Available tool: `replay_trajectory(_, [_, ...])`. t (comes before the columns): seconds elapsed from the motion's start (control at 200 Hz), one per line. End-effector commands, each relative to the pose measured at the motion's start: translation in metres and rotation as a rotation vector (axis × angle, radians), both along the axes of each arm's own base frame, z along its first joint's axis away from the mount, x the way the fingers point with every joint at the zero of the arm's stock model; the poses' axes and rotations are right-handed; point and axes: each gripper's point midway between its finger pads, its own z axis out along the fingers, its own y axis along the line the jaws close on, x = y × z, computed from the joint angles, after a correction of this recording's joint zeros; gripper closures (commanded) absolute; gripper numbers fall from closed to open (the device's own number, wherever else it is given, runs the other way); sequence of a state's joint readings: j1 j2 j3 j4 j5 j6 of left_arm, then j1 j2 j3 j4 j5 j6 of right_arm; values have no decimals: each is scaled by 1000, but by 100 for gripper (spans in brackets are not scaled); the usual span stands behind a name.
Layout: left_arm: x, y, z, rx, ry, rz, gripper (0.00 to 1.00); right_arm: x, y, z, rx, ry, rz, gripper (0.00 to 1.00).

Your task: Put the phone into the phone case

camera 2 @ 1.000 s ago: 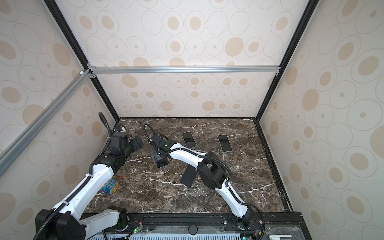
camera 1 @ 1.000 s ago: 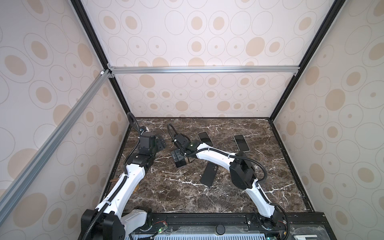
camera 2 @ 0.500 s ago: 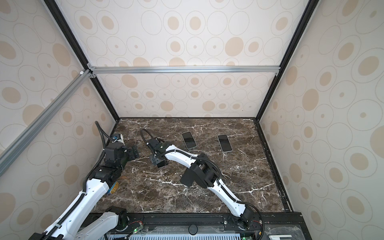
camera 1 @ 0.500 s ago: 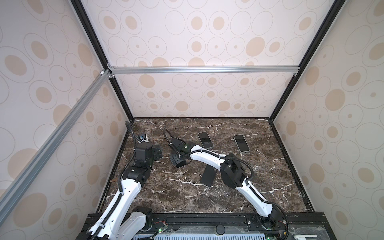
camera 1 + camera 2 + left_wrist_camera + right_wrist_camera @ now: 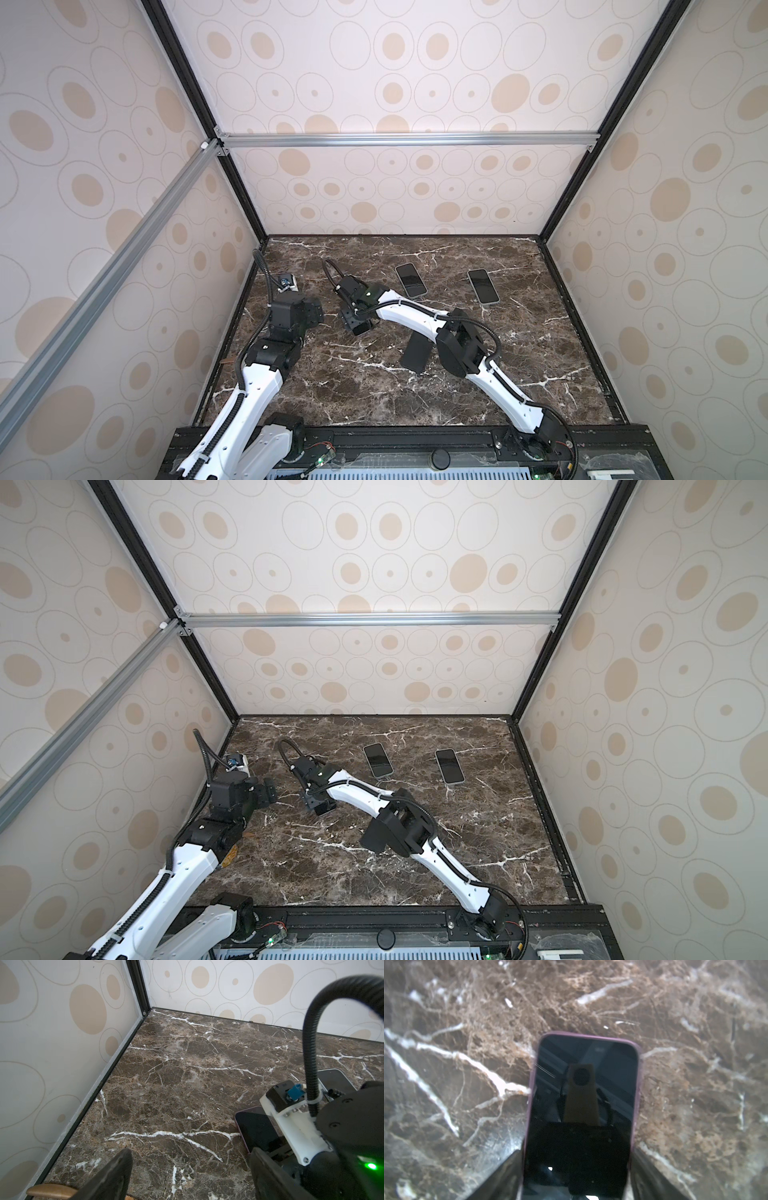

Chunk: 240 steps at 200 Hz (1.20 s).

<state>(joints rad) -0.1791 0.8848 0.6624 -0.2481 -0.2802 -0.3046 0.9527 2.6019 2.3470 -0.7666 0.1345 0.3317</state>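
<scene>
The right jaws had just closed from wide apart onto the long edges of the dark-screened mauve-rimmed phone point(image 5: 583, 1084) lying flat on the brown marble counter point(image 5: 695, 1064), likely readying a lift, while the left jaws stayed wide apart.

The site is a robotics test cell in a laboratory. Indicators: a box enclosure of printed panels point(image 5: 415, 83) held in black frame posts point(image 5: 183, 62) and braced by aluminium extrusion beams point(image 5: 395, 139); a marble-pattern tabletop point(image 5: 374, 395) serving as the work floor; a left arm point(image 5: 257, 386) and a right arm point(image 5: 505, 392), both white, mounted on a black base rail point(image 5: 395, 436) at the front edge; exposed corrugated cable conduit point(image 5: 310, 1053); lit green status LEDs point(image 5: 320, 460) on open electronics below the rail.
</scene>
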Motion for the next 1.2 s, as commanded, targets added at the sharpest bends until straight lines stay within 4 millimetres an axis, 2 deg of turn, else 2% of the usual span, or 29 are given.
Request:
replay_trajectory(0.0, [0,5,3,26,-7,15,12,-13,-13,-20,-66,69,17,32])
replay_trajectory(0.08, [0,5,2,23,-4,13,12,-14,-18,-15,-73,69,26,38])
replay_trajectory(0.11, [0,5,1,24,3,12,12,-15,-17,-8,-65,61,32,38])
replay_trajectory(0.115, [0,5,1,24,3,12,12,-18,-21,-13,-80,73,33,38])
replay_trajectory(0.145, [0,5,0,25,5,13,12,-20,-24,-13,-87,77,38,39])
replay_trajectory(0.475, [13,-7,-11,1,70,-34,11,-47,-39,17,-28,79,143,47])
replay_trajectory(0.715, [30,-28,-18,-59,153,-117,12,-63,-50,36,51,-1,260,48])
replay_trajectory(0.94, [38,-55,-27,-157,245,-215,12,-72,-50,51,154,-50,356,48])
replay_trajectory(1.06, [40,-75,-34,-227,291,-301,12,-73,-50,57,187,-87,380,48])
replay_trajectory(1.195, [39,-86,-39,-263,335,-347,13,-70,-55,63,222,-118,375,48])
